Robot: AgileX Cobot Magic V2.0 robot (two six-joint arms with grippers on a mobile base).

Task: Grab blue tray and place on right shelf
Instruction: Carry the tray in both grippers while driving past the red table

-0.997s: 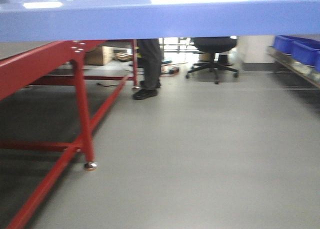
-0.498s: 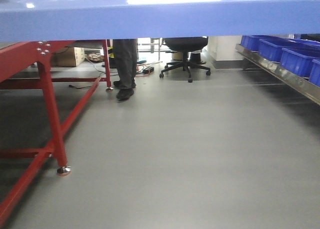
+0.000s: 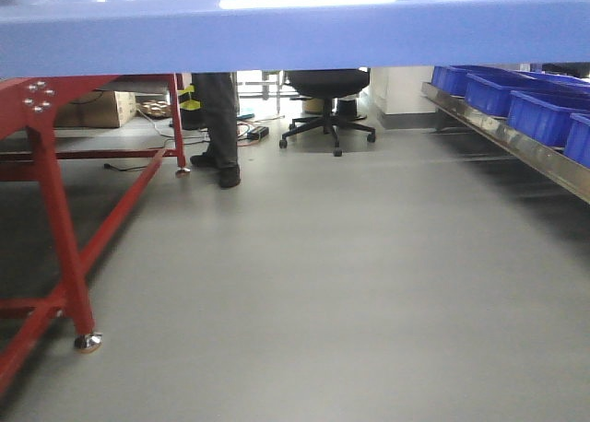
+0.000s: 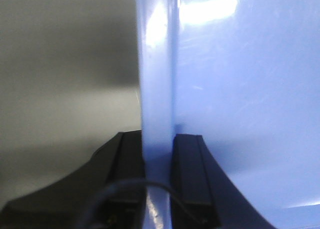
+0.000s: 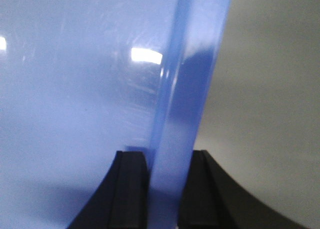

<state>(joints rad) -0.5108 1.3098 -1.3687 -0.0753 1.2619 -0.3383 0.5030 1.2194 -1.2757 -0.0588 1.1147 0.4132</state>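
Here my left pincer (image 4: 159, 141) and right pincer (image 5: 164, 156) each clamp a rim of the blue tray (image 3: 295, 35), which spans the top of the front view. The right shelf (image 3: 516, 146) lines the frame's right edge.

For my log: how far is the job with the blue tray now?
Done: the blue tray is grabbed; the left pincer and the right pincer each clamp its rim. In hand: it is held above the floor. Left: setting it on the right shelf, which holds dark blue bins.
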